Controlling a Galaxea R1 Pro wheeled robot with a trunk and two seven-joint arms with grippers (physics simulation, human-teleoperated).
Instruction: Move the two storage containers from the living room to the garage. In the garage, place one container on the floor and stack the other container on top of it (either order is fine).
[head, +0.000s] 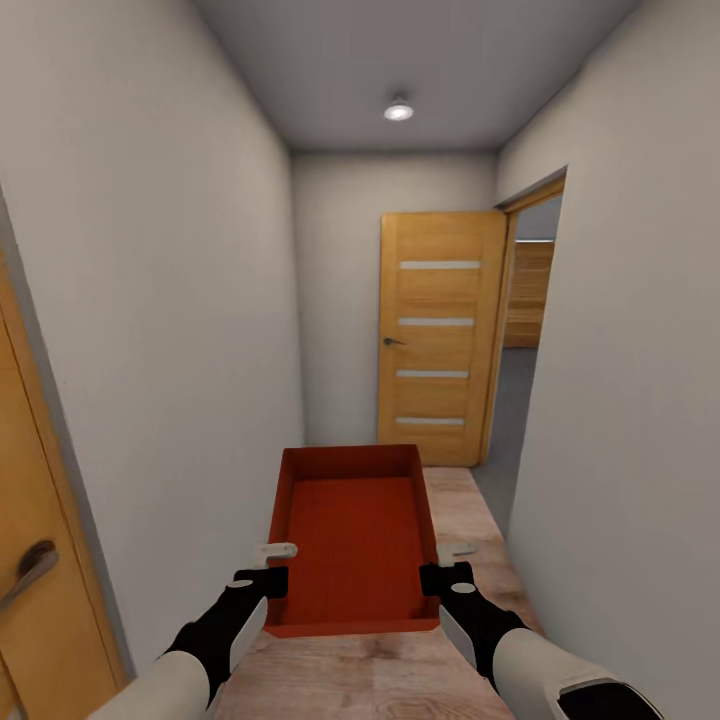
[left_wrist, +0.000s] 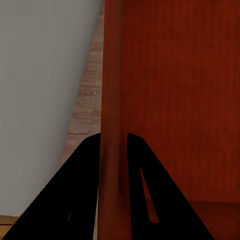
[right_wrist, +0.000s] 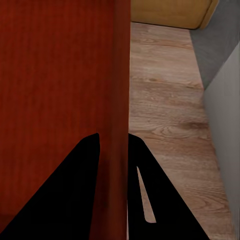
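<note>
Narrow corridor, grey-white walls (head: 150, 300), wood-plank floor (head: 470, 520). Wooden door (head: 440, 335) stands open at the far end. One red-orange storage container (head: 355, 545) is carried above the floor, left gripper (head: 262, 583) and right gripper (head: 445, 578) each clamped on a side wall.

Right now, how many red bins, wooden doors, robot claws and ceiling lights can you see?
Red-orange rectangular plastic bin: 1
Wooden doors: 2, an open door with four glass strips and a door with a lever handle
Black robot claws: 2, left claw and right claw
Round ceiling light: 1
Total: 6
</note>
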